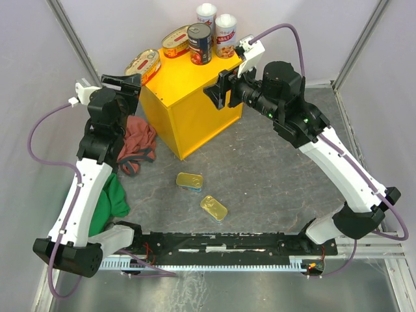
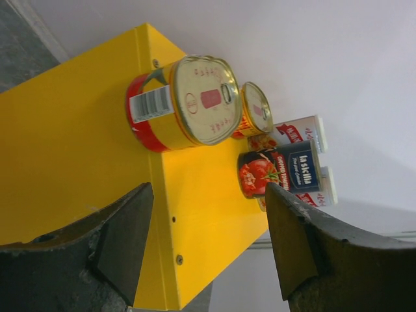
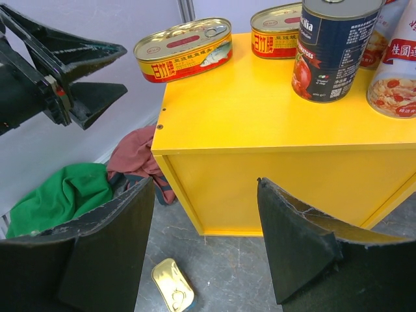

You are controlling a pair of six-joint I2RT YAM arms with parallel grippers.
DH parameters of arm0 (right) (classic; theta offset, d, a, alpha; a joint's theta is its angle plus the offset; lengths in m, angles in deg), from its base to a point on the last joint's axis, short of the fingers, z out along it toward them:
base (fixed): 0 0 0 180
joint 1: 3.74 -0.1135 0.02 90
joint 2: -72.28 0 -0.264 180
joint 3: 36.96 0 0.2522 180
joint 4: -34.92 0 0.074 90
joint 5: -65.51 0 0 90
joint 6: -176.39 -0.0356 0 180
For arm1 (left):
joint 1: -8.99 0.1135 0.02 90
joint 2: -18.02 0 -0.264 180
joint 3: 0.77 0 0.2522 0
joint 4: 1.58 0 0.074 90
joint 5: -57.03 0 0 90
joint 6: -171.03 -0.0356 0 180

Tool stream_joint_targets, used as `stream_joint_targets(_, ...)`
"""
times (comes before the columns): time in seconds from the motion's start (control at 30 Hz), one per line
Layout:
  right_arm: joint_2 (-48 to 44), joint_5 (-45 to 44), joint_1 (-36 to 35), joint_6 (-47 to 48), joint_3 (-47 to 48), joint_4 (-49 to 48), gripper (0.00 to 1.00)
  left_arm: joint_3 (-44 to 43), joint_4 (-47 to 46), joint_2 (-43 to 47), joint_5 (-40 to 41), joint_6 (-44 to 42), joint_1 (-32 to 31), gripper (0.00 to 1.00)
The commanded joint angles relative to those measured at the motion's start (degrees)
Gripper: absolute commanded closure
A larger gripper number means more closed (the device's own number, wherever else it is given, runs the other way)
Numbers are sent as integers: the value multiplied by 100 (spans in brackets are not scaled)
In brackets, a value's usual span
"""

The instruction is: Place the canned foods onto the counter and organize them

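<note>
Tins crowd the counter: five stand on top, two rectangular tins lie on the floor before it. Left gripper and right gripper hang beside the counter, jaws apart, seemingly empty; next, the left one must push the overhanging oval tin further on.

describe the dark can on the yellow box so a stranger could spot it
Find the big yellow box. On its top, the dark can stands upright between a flat oval tin and a tall white-topped can. It alone has a navy label with red tomatoes; its neighbours are gold or white and red.
</note>
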Motion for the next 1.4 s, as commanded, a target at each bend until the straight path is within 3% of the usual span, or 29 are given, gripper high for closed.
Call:
stream_joint_targets(0.0, -211, -51, -31, 87, 94, -142, 28, 272, -226, 122, 338, -353, 64, 23)
stream_joint_targets(0.13, -227, -64, -29, 89, 69, -134, 28, 700, -929, 145, 298, -349, 149, 21)
stream_joint_targets(0.57, -204, -95, -23, 170, 24, -156, 28, 794, -1658, -137, 418, -351, 381, 19)
stream_joint_targets(1.37, -160, -174, -24, 175, 13, -195, 27, 1159, -2841, -465, -795, -92, 931, 25)
